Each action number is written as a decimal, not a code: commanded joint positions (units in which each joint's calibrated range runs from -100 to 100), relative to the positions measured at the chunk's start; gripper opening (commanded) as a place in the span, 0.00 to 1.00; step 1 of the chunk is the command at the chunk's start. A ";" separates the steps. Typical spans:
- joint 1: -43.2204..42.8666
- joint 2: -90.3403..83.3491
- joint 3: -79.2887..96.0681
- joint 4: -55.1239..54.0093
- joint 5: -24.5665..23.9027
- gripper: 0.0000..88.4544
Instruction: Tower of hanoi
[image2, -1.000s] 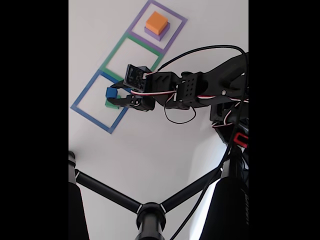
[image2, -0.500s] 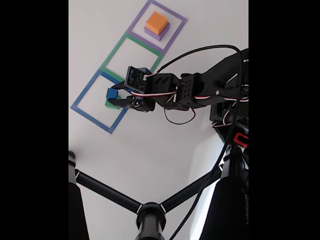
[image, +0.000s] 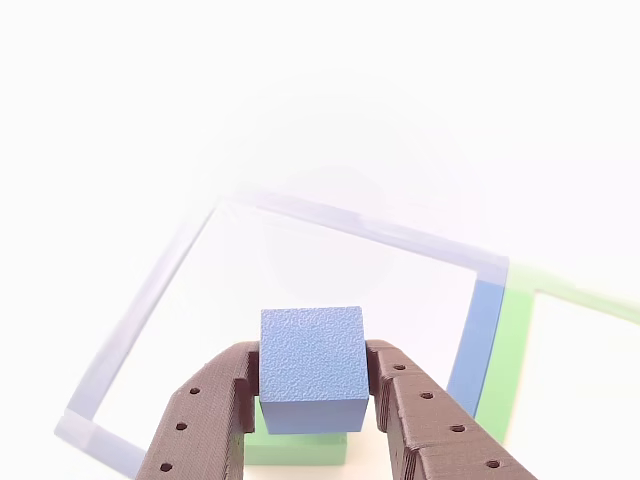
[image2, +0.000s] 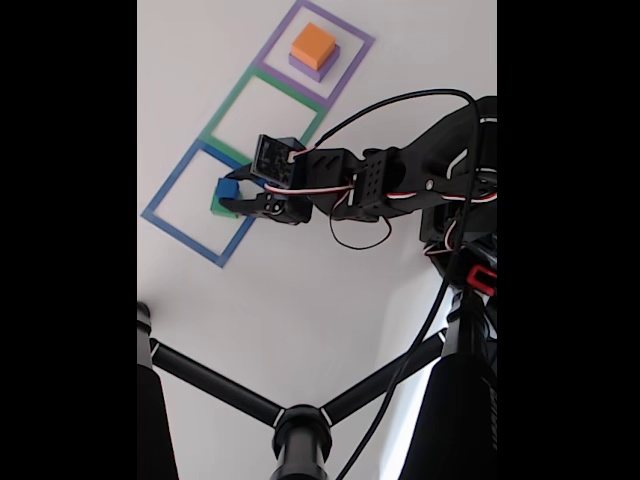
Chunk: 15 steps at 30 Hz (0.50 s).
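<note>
My gripper (image: 312, 395) (image2: 232, 198) is shut on the blue cube (image: 311, 368) (image2: 227, 188), its dark fingers (image: 205, 410) pressing both sides. The cube hangs just above the green block (image: 297, 448) (image2: 217, 209), which lies inside the blue square outline (image2: 166, 187) (image: 480, 330). In the fixed view the orange block (image2: 312, 43) sits on the purple slab (image2: 318, 68) inside the purple outline at the top.
The green square outline (image2: 232, 98) lies between the blue and purple ones. The arm's base, cables and a black tripod (image2: 300, 430) fill the lower right of the fixed view. The white table (image2: 300, 290) stretches below the outlines.
The gripper with the blue cube has shifted slightly right and toward the arm, and the cube now sits more squarely over the green block.
</note>
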<state>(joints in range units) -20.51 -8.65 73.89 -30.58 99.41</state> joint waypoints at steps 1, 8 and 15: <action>-0.97 -0.19 -0.25 -2.05 0.59 0.00; -1.54 0.46 -0.25 -2.78 0.59 0.00; -1.54 2.07 -0.71 -4.08 0.59 0.00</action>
<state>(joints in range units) -21.65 -6.46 73.89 -32.83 99.41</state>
